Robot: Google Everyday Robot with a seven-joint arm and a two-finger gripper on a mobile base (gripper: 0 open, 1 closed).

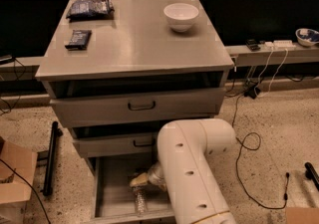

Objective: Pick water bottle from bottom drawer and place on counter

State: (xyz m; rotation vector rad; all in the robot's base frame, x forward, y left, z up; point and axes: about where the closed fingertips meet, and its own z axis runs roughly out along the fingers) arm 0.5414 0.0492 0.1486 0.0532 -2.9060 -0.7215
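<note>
water bottle (140,201): one, clear ribbed plastic, lying on the grey floor of the bottom drawer (113,188)
my right gripper's fingers (141,180): tan, inside the bottom drawer, just above the water bottle; whether open or closed, I cannot tell
surface (139,44): smooth grey metal, slightly glossy
bowl (181,16): one, round, white
dark packets (90,6): two, print unreadable
upper drawers (139,106): two, grey metal, black handles
</note>
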